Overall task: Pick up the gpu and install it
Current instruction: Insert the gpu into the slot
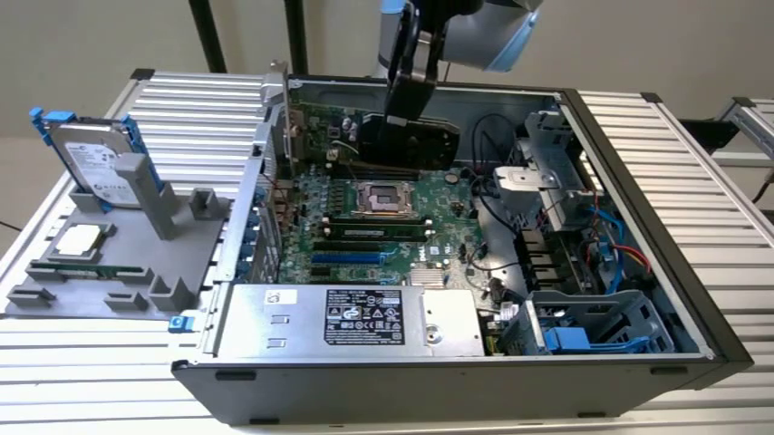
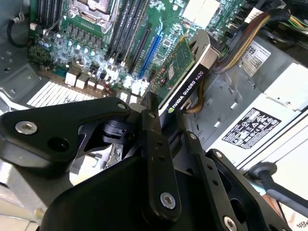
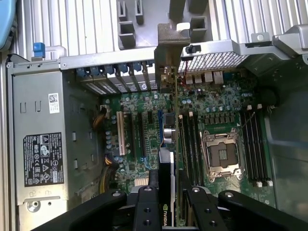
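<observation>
The gpu (image 1: 430, 140) stands on edge above the motherboard (image 1: 317, 204) inside the open case (image 1: 423, 390). In the exterior view it is at 12 o'clock from the one CPU socket (image 1: 384, 198), clamped between the closed fingers of the gripper (image 1: 400, 118), with its silver bracket (image 3: 169, 48) toward the slotted rear wall. Its lower edge hangs clear of the board, with open room along both faces. At 6 o'clock of the socket lies one power supply (image 1: 351, 317); at 9 o'clock, outside the case, one hard drive (image 1: 97, 163) stands in a gray holder (image 1: 121, 281).
</observation>
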`<state>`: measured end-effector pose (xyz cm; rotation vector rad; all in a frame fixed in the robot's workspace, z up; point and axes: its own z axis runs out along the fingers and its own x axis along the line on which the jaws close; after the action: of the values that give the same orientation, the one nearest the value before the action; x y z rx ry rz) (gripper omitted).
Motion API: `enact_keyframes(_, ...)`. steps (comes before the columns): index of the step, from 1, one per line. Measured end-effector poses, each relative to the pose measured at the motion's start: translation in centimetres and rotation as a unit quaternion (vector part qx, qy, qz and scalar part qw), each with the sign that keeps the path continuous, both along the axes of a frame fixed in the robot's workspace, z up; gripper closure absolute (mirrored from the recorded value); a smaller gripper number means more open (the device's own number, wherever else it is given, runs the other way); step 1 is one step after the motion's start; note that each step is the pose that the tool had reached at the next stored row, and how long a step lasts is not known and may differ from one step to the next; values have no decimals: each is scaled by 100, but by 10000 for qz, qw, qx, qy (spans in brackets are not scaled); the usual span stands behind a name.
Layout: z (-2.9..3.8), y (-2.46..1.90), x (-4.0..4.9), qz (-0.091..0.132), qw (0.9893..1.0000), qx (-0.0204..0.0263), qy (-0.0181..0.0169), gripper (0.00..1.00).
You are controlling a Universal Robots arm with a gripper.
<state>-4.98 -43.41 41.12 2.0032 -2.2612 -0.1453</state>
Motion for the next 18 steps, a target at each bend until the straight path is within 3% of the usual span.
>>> enact_keyframes(18, -43, 0, 0, 0, 10000, 0, 0, 100)
